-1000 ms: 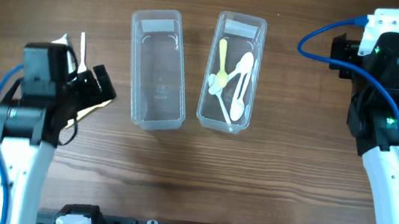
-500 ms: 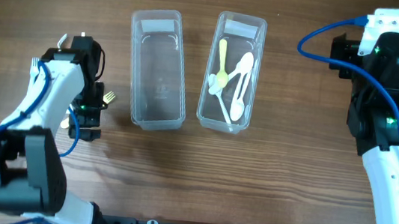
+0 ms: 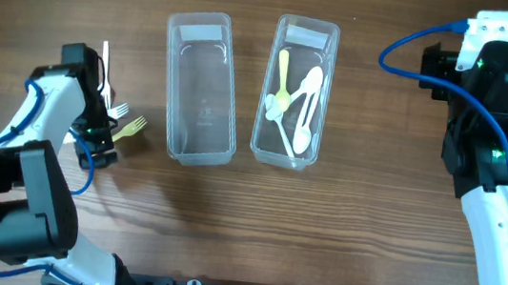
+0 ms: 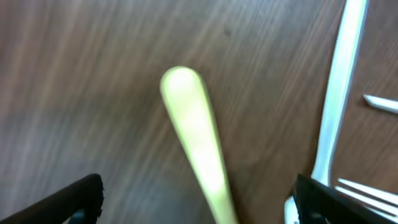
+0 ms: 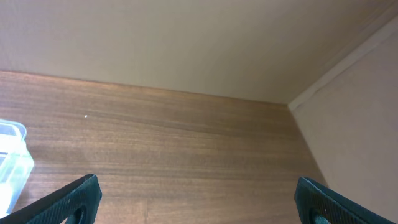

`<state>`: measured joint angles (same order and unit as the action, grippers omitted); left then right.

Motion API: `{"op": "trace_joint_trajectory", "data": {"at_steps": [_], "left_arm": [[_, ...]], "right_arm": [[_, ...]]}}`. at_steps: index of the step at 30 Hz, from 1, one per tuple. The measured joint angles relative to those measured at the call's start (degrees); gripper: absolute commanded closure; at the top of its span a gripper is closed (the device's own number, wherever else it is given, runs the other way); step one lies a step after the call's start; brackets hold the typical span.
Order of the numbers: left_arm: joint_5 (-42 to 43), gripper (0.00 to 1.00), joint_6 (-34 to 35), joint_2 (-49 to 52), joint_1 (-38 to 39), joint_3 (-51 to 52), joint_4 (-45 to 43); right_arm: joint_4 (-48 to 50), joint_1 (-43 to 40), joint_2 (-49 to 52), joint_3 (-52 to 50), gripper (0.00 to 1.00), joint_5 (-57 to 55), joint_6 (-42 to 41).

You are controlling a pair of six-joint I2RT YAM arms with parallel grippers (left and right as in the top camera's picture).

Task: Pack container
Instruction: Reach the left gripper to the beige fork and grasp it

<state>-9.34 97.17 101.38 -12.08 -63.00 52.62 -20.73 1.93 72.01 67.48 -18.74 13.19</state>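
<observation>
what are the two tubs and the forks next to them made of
The left tub and right tub look like clear glossy plastic: the wood grain shows through them. The yellow fork and white fork look like smooth moulded plastic, each one even colour, though blur leaves that open.

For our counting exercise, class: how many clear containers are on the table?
2. The left container is empty; the right container beside it holds spoons. None seems hidden.
</observation>
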Motion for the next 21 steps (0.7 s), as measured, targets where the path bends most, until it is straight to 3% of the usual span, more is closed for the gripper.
{"op": "trace_joint_trajectory", "data": {"at_steps": [5,8,9,18,20,21], "left_arm": [[2.4,0.11,0.5,0.1,0.0,6.6,-9.7],[3.7,0.41,0.6,0.0,0.0,6.8,-10.2],[4.1,0.46,0.6,0.0,0.0,6.8,-10.1],[6.3,0.58,0.6,0.0,0.0,6.9,-10.2],[6.5,0.76,0.7,0.0,0.0,6.9,-10.5],[6.7,0.81,0.4,0.0,0.0,6.9,-10.6]], "right_arm": [[-0.1,0.0,0.0,0.0,0.00,0.0,0.0],[0.0,0.0,0.0,0.0,0.00,0.0,0.0],[0.0,0.0,0.0,0.0,0.00,0.0,0.0],[0.0,0.0,0.0,0.0,0.00,0.0,0.0],[0.0,0.0,0.0,0.0,0.00,0.0,0.0],[0.0,0.0,0.0,0.0,0.00,0.0,0.0]]}}
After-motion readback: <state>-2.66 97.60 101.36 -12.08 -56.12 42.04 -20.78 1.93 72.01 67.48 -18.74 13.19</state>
